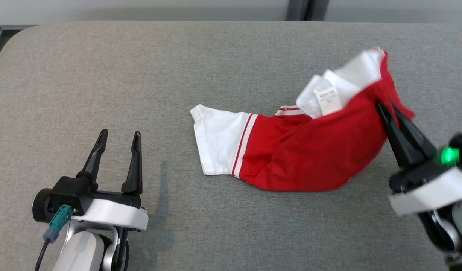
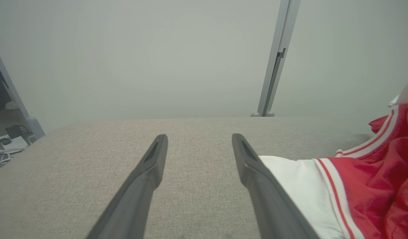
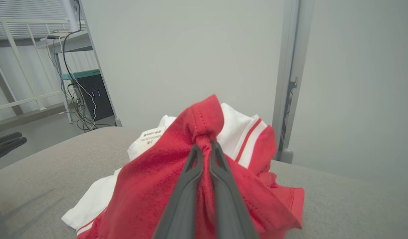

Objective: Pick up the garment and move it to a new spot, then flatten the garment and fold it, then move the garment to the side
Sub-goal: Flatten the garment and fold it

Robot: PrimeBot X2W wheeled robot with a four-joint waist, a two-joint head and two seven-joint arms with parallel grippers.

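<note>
The head camera is looking down from above on the grey bench (image 1: 103,56), far enough to be showing the left claw (image 1: 120,132) and the right claw (image 1: 385,103) together. The left wrist camera is sitting low, facing across the bench toward a pale wall (image 2: 157,59). The right wrist camera is looking from very near at the garment (image 3: 151,179). All three views are sharing this garment.

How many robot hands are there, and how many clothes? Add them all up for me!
Robot grippers: 2 (left gripper open, right gripper shut on the cloth)
Clothes: 2 (the red and white garment, and another just showing at the right edge of the head view)
Total: 4
</note>
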